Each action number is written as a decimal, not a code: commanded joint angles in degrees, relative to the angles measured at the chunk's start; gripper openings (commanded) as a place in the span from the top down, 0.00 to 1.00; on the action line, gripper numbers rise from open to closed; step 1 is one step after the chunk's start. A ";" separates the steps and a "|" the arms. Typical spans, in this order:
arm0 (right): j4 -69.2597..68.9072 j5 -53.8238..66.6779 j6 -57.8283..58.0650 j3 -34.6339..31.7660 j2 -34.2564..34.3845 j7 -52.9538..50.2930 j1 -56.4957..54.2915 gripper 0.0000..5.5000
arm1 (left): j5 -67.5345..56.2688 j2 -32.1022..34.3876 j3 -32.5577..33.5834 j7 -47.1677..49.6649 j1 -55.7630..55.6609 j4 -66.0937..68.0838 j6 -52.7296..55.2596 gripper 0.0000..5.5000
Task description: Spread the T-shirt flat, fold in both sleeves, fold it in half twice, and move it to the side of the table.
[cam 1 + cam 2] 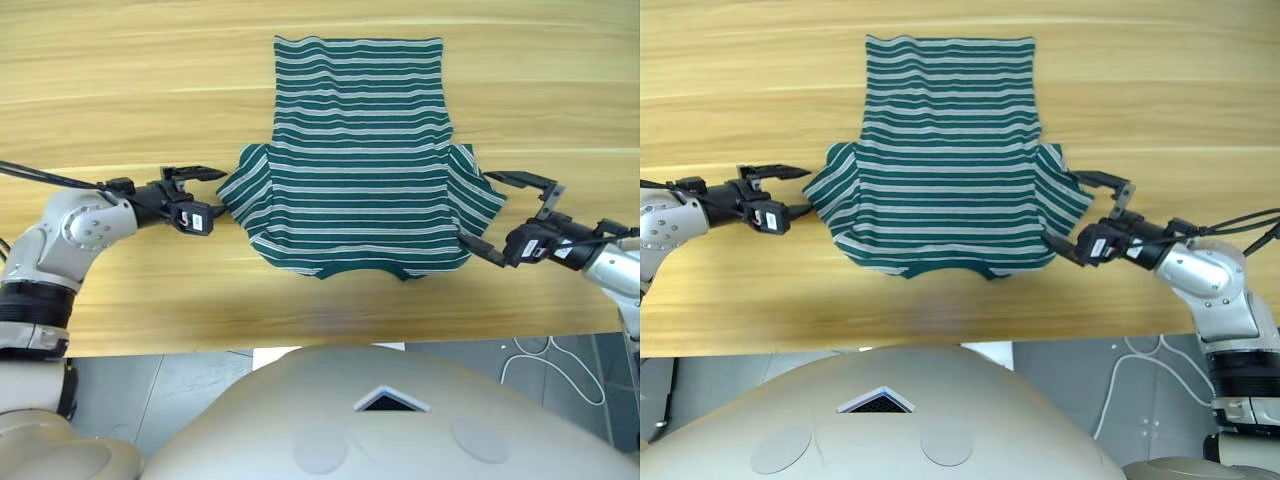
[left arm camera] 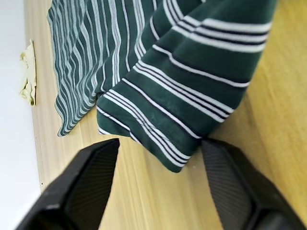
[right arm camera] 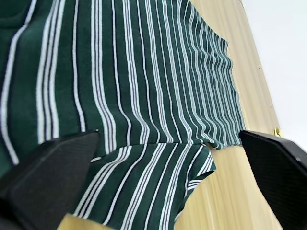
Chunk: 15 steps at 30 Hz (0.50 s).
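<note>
A dark green T-shirt point(image 1: 360, 150) with white stripes lies flat on the wooden table point(image 1: 120, 80), its collar toward me and its hem at the far side. My left gripper point(image 1: 220, 192) is open at the tip of the left sleeve point(image 2: 192, 86), whose edge lies between the two black fingers point(image 2: 81, 187). My right gripper point(image 1: 478, 208) is open, and its jaws straddle the right sleeve point(image 3: 158, 182). In the right wrist view the shirt body point(image 3: 120, 72) stretches away past the fingers point(image 3: 48, 172).
The table's front edge point(image 1: 150, 345) runs just below the collar. Bare wood lies to the left, right and far side of the shirt. A white cable point(image 1: 540, 365) lies on the floor beyond the table's right front.
</note>
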 commanded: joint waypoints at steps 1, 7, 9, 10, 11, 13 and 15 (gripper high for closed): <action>-0.53 0.63 -0.35 0.38 0.30 0.62 0.09 0.02 | 1.59 -0.51 -2.87 -0.90 0.43 0.00 0.21 0.57; -0.69 0.46 -0.29 0.76 0.52 0.69 0.11 0.02 | 1.12 0.12 -3.53 -0.35 0.23 0.51 0.13 0.74; -0.62 0.42 -0.33 0.78 0.60 0.73 0.07 0.02 | 2.15 0.35 -3.50 0.45 -0.25 1.46 0.48 0.80; -0.59 0.39 -0.35 0.82 0.62 0.76 0.06 0.02 | 2.88 0.47 -3.50 1.00 -0.61 2.23 0.72 0.83; -0.64 0.40 -0.29 0.86 0.64 0.80 0.02 0.02 | 3.49 0.58 -3.45 1.57 -0.91 2.89 0.91 0.86; -0.70 0.39 -0.20 0.93 0.65 0.86 -0.02 0.02 | 4.59 0.71 -3.38 2.84 -1.60 4.13 1.30 0.93; -0.84 0.38 -0.06 0.99 0.63 0.91 -0.10 0.02 | 5.56 0.71 -3.49 3.94 -2.23 5.38 1.40 0.98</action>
